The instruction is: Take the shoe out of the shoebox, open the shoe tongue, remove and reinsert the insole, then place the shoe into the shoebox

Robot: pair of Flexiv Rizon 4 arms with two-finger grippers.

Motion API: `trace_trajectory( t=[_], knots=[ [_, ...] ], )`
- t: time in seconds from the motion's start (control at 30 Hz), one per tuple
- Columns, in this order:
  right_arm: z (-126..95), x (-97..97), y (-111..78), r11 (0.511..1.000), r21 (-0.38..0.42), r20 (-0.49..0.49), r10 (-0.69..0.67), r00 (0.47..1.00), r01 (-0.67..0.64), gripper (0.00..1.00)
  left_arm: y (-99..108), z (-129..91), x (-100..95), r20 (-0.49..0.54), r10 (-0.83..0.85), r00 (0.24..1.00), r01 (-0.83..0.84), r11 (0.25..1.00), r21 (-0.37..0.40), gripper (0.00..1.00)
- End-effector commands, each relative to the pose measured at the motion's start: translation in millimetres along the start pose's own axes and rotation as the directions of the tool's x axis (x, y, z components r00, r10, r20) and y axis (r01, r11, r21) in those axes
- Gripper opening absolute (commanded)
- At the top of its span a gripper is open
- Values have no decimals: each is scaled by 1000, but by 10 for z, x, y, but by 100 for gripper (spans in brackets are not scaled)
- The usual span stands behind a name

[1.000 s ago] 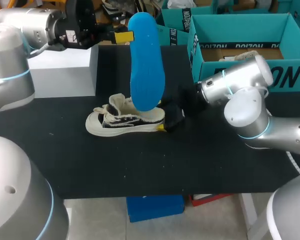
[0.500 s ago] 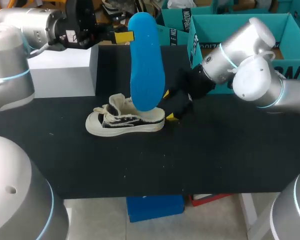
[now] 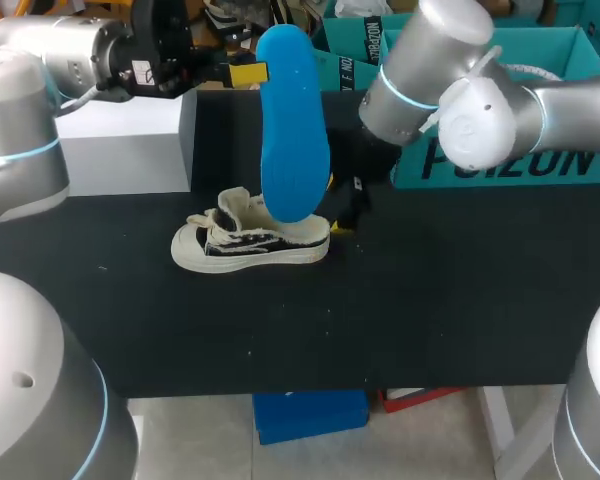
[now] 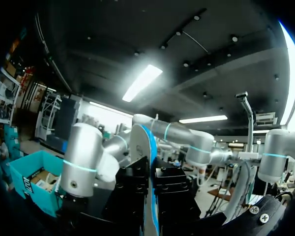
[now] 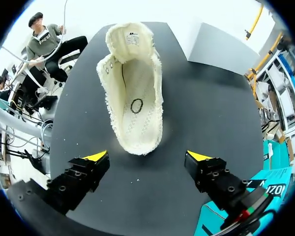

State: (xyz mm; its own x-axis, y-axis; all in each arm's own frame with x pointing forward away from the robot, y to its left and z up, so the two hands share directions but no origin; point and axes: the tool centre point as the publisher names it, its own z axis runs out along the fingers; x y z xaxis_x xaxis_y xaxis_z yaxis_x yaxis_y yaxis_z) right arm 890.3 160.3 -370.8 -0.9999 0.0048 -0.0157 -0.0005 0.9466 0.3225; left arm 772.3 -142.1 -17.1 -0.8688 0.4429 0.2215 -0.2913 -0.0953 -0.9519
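A cream and black shoe (image 3: 250, 240) stands on the black table (image 3: 430, 300), toe to the left. In the right wrist view the shoe (image 5: 132, 93) shows its open, empty inside, tongue folded back. My left gripper (image 3: 248, 73) is shut on the top end of the blue insole (image 3: 292, 130), which hangs upright above the shoe's heel end. The left wrist view has the insole (image 4: 150, 162) edge-on between that gripper's black fingers (image 4: 130, 191). My right gripper (image 3: 336, 206) hovers open just right of the heel; its tips (image 5: 147, 156) stand wide apart, a little short of the heel.
The teal shoebox (image 3: 570, 50) stands open at the back right, partly behind my right arm; its corner (image 5: 246, 196) shows beside the right gripper. A white block (image 3: 130, 140) sits at the back left. Other teal boxes stand behind.
My right arm has risen and swung back from low beside the shoe's heel; its gripper is now higher and a bit further from the heel. Left arm, insole and shoe are unmoved.
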Motion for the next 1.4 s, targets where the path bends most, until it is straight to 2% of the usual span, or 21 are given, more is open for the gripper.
trace_trajectory(
  t=[0.03,0.47,1.4],
  knots=[
    [-38,35,66,965,261,3,-7,1000,6,100,10,1,3,1,2,1000,-2,1000,0,0],
    [5,-6,165,955,293,-10,-51,999,52,100,10,1,3,1,2,1000,-2,1000,0,0],
    [76,-64,226,963,260,-31,-63,998,69,100,10,1,3,1,2,1000,-2,1000,0,0]
  ],
)
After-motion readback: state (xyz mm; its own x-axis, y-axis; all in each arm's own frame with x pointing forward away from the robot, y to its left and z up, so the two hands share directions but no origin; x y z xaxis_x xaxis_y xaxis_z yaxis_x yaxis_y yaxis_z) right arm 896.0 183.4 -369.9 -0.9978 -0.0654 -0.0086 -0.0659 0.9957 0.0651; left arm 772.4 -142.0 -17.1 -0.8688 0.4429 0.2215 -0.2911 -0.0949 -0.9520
